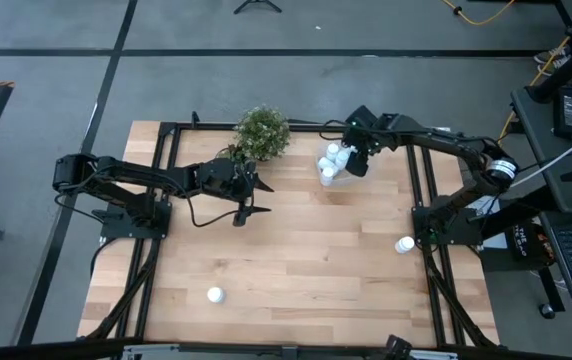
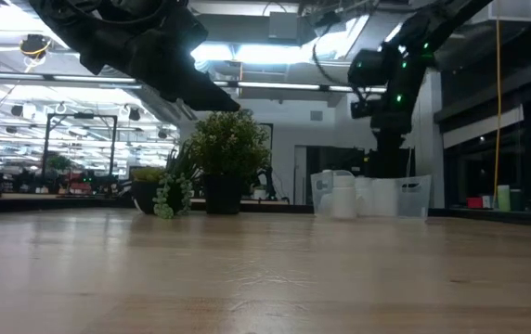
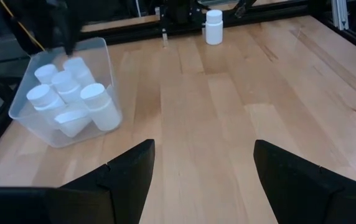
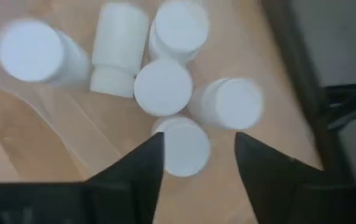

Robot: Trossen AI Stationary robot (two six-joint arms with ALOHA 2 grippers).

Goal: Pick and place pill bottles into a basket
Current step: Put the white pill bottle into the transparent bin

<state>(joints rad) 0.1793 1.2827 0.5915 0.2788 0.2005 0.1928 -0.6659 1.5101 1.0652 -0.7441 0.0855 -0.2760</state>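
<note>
A clear plastic basket (image 1: 338, 181) stands at the table's far right; it also shows in the left wrist view (image 3: 22, 115) and the low view (image 2: 405, 197). Several white pill bottles (image 1: 331, 160) sit in it, some upright and some lying (image 4: 163, 87) (image 3: 66, 93). My right gripper (image 1: 352, 165) (image 4: 196, 140) hovers open and empty just above them, pointing down. My left gripper (image 1: 264, 198) (image 3: 204, 149) is open and empty above the table's middle, left of the basket. One loose bottle (image 1: 404, 244) (image 3: 213, 27) stands near the right edge; another (image 1: 215, 295) rests near the front left.
A green potted plant (image 1: 262, 132) (image 2: 228, 153) stands at the far edge, between the two grippers and left of the basket. Dark frame rails (image 1: 421, 200) run along the table's left and right sides. Bare wood (image 1: 306, 260) lies between the loose bottles.
</note>
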